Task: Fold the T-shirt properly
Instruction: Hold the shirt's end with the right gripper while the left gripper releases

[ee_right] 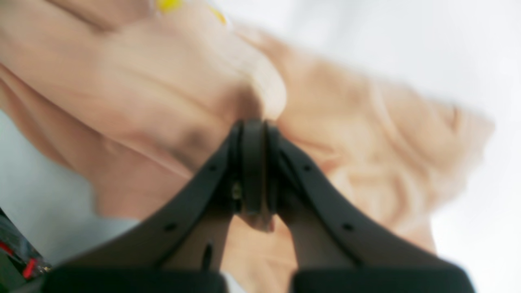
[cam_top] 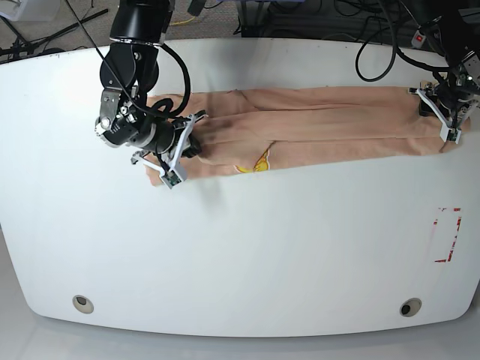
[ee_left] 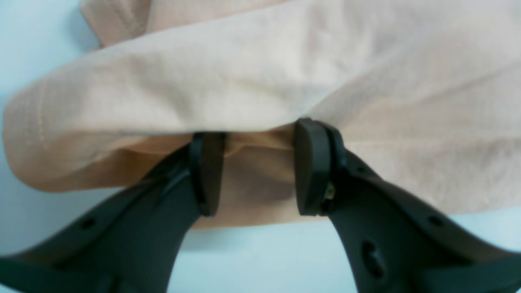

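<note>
The plain peach, thin-knit short-sleeved T-shirt (cam_top: 315, 120) lies as a long, narrow band across the far half of the white oval table (cam_top: 240, 255), already folded lengthwise. A small yellow mark shows at its near edge, toward the base view's left.

The right gripper (ee_right: 253, 122), at the band's end on that view's left, has its jaws clenched on a gathered ridge of the fabric; the wrist view shows the pads pressed together with cloth pinched between them and puckering upward. The picture is blurred, so how many layers are caught cannot be told.

The left gripper (ee_left: 254, 134) sits at the opposite end. Its jaws stand part-way apart, straddling a doubled fold of the hem; cloth fills the gap, but whether the pads bear on it firmly cannot be told.

Judgement: the lengthwise fold is being laid down, and both grippers are about to let go of the ends. The left grasp looks the weaker, and thin knit may slip from it.
</note>
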